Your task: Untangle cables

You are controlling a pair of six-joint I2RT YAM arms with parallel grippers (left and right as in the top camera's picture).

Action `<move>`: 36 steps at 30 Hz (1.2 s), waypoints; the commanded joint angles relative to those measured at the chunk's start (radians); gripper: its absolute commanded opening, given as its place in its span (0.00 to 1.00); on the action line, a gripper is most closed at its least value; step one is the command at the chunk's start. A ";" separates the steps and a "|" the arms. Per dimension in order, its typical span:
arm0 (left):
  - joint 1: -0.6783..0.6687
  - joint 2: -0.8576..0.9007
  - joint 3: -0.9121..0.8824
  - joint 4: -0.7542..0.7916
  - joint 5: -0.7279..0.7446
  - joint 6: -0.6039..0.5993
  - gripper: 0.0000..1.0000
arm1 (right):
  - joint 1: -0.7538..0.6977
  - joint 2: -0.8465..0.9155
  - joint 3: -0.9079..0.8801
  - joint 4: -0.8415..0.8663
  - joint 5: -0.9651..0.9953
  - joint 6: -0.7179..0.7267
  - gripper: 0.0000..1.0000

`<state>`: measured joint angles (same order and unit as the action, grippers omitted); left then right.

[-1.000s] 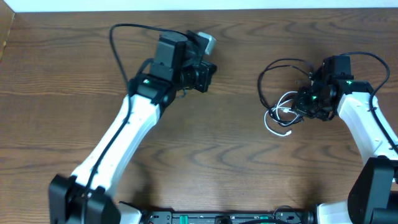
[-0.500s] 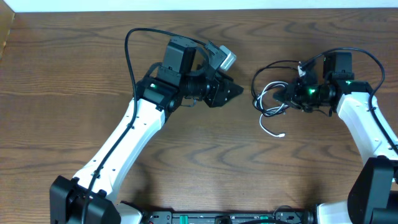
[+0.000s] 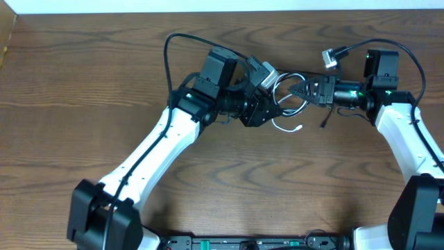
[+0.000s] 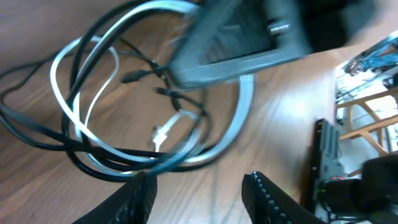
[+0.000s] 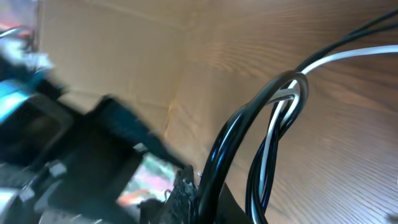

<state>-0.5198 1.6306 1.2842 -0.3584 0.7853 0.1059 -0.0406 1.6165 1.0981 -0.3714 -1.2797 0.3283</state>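
The white cable (image 3: 286, 127) and the black cable (image 3: 295, 78) form one tangled coil at the table's upper middle. My right gripper (image 3: 310, 91) is shut on the coil's right side; in the right wrist view (image 5: 214, 193) black strands (image 5: 249, 124) and a white strand (image 5: 348, 56) run through its jaws. My left gripper (image 3: 270, 111) is open and sits at the coil's left edge. In the left wrist view its jaws (image 4: 199, 186) stand apart just below the white (image 4: 62, 93) and black (image 4: 37, 124) loops. The right gripper's grey body (image 4: 249, 37) looms over the coil.
A thick black arm wire (image 3: 170, 52) arcs behind the left arm, and another (image 3: 409, 55) arcs over the right arm. A black cable end (image 3: 324, 119) hangs below the right gripper. A cardboard edge (image 3: 5, 42) borders the wooden table (image 3: 83, 104) at the far left.
My left arm has swung right and now meets the coil. My right gripper has carried the coil left and up, off its earlier spot on the table.
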 commanded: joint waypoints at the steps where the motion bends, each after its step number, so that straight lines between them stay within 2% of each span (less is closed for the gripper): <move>1: -0.001 0.057 -0.005 0.016 -0.042 0.013 0.53 | 0.001 -0.008 0.005 0.005 -0.192 -0.171 0.01; 4: -0.001 0.083 -0.005 0.055 -0.043 -0.006 0.54 | 0.002 -0.008 0.005 -0.010 -0.200 -0.252 0.01; 8: 0.000 0.083 -0.005 0.114 -0.051 -0.006 0.54 | 0.003 -0.008 0.005 -0.068 -0.124 -0.262 0.01; 12: -0.001 0.084 -0.005 0.177 -0.239 -0.121 0.56 | 0.016 -0.008 0.005 -0.180 -0.072 -0.336 0.01; 17: -0.031 0.101 -0.005 0.232 -0.395 -0.127 0.68 | 0.017 -0.008 0.005 -0.208 -0.066 -0.345 0.01; 22: -0.060 0.134 -0.005 0.277 -0.402 -0.127 0.70 | 0.016 -0.008 0.005 -0.208 -0.092 -0.345 0.01; 31: -0.060 0.147 -0.005 0.180 -0.367 -0.127 0.70 | 0.004 -0.008 0.005 -0.162 -0.074 -0.322 0.01; 36: -0.060 0.148 -0.005 0.269 -0.377 -0.127 0.71 | 0.054 -0.008 0.005 -0.173 -0.112 -0.322 0.01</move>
<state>-0.5789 1.7721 1.2827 -0.1322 0.4065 -0.0128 -0.0254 1.6165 1.0981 -0.5423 -1.3331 0.0109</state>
